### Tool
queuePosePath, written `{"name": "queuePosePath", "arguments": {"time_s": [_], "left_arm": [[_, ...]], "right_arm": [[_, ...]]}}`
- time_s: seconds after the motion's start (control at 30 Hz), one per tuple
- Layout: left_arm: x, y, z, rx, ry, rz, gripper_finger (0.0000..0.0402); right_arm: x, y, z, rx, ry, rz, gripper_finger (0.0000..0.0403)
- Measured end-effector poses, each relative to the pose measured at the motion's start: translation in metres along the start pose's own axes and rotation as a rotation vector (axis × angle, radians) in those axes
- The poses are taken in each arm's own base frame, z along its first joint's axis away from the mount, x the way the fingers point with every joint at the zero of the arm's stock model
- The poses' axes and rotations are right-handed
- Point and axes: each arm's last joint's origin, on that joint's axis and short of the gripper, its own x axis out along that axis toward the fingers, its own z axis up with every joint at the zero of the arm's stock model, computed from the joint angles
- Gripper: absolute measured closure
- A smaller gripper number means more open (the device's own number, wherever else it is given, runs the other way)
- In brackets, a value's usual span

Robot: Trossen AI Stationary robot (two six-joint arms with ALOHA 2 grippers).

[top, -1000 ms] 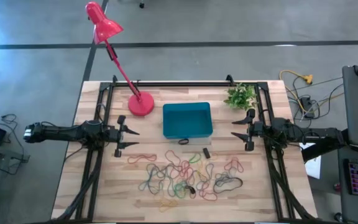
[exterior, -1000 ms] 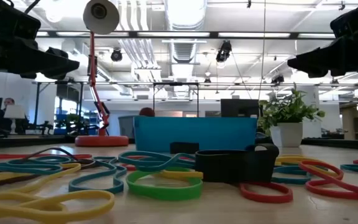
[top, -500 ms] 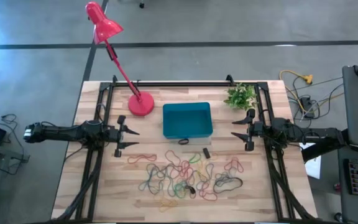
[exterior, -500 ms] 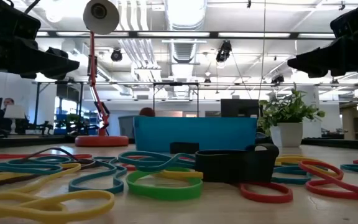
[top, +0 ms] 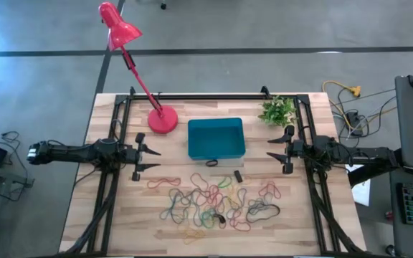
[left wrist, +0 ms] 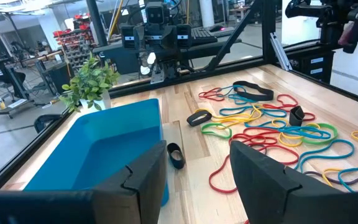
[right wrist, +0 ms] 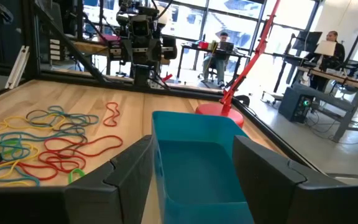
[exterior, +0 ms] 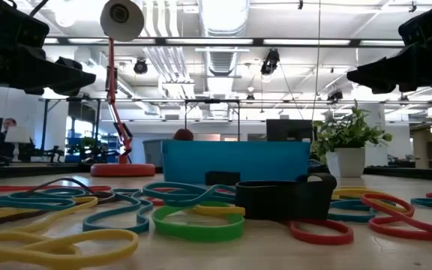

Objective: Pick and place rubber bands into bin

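Observation:
Several rubber bands point(top: 210, 201) in red, green, yellow, teal and black lie in a loose heap on the wooden table, near its front middle; they also show in the left wrist view point(left wrist: 272, 127) and the right wrist view point(right wrist: 48, 146). The teal bin point(top: 216, 139) rests on its base just beyond them, with nothing in it. My left gripper point(top: 154, 159) hovers open at the table's left side, pointing level toward the bin. At the table's right side my right gripper point(top: 271, 153) hovers open, facing it. Neither has anything between its fingers.
A red desk lamp stands on its round base point(top: 163, 121) left of the bin. A small potted plant point(top: 278, 111) sits at the far right. A black frame point(top: 192, 96) borders the table. People sit in the room beyond point(right wrist: 221, 45).

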Motion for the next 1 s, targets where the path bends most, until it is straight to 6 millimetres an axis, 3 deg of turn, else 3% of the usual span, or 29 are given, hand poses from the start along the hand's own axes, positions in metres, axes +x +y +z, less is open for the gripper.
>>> {"name": "queuePosePath", "arguments": {"time_s": [0.3,0.37,0.53,0.7,1.0], "left_arm": [[0.0,0.0,0.0,0.0,0.0,0.0,0.024],[0.0,0.0,0.0,0.0,0.0,0.0,0.024],[0.0,0.0,0.0,0.0,0.0,0.0,0.024],[0.0,0.0,0.0,0.002,0.0,0.001,0.024],[-0.002,0.005,0.021,-0.057,-0.212,0.077,0.024]], "right_arm": [[0.0,0.0,0.003,0.016,-0.031,-0.003,0.0197],[0.0,-0.001,0.008,0.129,-0.085,-0.004,0.0197],[-0.002,-0.003,0.02,0.599,-0.212,0.027,0.0197],[-0.005,-0.01,0.029,0.838,-0.364,-0.095,0.0197],[-0.006,-0.012,0.029,0.88,-0.393,-0.168,0.0197]]}}
